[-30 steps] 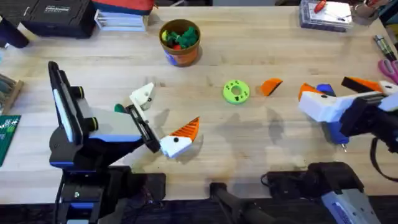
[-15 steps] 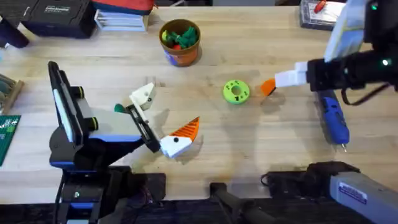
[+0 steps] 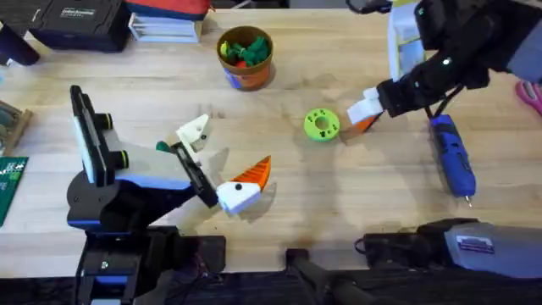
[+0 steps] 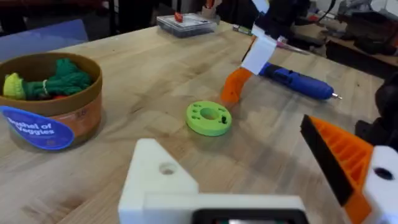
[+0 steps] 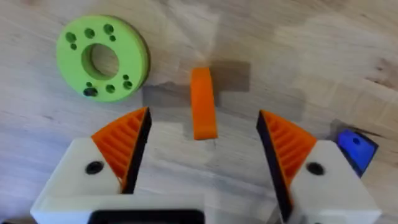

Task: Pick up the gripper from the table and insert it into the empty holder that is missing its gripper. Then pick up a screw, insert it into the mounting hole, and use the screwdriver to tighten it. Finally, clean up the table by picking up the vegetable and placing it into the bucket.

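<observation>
- Nearest me, the left claw (image 3: 222,161) lies low on the desk (image 3: 339,212), well to the near left of the lime-green disc (image 3: 321,124). Its jaws stand wide apart with nothing between them. One carries an orange tip (image 3: 254,175); the other is the empty holder (image 3: 195,130), a bare white mount. I judge it is parked like this so the holder faces up, ready to receive the part.
- The vegetable (image 3: 161,146) sits on the desk just beside that arm, far left of the disc; cleanup is not yet begun.
- The screwdriver (image 3: 451,158) lies flat, well right of the disc and untouched, as the screw step comes later.
- The gripper (image 5: 203,103) rests on the desk just right of the disc. The right claw (image 5: 202,119) hangs over it, open, with a ribbed pad on either side and neither touching — lined up for the pick, I'd say.
- Farthest off, the bucket (image 3: 245,57) stands beyond the disc to the left.
- The right wrist view shows the wedge centred between the pads. From overhead the claw's white fingers partly cover it. The left wrist view shows the holder's mounting hole (image 4: 166,168) — overhead, it is too small for me to read.
</observation>
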Robot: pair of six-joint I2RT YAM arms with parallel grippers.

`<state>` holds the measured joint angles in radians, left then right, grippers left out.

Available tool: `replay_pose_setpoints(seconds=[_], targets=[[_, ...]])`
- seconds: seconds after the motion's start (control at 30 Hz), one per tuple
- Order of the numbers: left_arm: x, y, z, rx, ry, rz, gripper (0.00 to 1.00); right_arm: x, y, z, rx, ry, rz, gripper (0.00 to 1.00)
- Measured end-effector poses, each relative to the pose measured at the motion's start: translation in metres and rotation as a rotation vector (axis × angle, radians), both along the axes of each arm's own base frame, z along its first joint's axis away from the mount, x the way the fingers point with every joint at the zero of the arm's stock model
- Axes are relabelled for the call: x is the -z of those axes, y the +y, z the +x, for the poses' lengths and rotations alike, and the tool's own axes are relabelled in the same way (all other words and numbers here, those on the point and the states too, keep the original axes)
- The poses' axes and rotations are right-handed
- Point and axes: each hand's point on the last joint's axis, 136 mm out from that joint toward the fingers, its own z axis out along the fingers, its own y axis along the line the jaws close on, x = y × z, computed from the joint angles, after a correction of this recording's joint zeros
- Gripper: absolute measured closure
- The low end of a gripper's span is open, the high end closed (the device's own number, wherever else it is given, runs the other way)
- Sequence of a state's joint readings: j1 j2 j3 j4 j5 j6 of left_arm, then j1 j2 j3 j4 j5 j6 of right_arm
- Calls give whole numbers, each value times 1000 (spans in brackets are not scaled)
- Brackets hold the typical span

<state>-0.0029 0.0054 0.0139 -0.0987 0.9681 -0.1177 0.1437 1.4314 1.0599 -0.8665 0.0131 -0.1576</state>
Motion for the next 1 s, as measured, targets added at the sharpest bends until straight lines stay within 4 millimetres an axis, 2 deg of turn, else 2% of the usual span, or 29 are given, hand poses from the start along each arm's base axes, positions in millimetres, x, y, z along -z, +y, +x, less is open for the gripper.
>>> replay_pose_setpoints(seconds=[0.1,0.17,0.33,0.5,0.67,0.77,0.97,1.0], targets=[[0,0,0,-3,11,-8,15,3,-1,0,-12,7,-27,23],[0,0,1,-5,16,-11,15,3,-3,1,-11,3,-36,91],[0,0,1,-5,21,-14,16,3,-5,3,-10,-3,-50,426],[0,0,1,-5,21,-14,15,5,-4,3,-12,5,-48,464],[0,0,1,-5,21,-15,15,15,1,1,-20,48,-21,530],[0,0,1,-5,22,-15,15,19,3,1,-23,62,-14,654],[0,0,1,-5,24,-16,15,18,4,3,-26,54,-11,976],[0,0,1,-5,24,-16,16,18,4,3,-26,56,-12,987]])
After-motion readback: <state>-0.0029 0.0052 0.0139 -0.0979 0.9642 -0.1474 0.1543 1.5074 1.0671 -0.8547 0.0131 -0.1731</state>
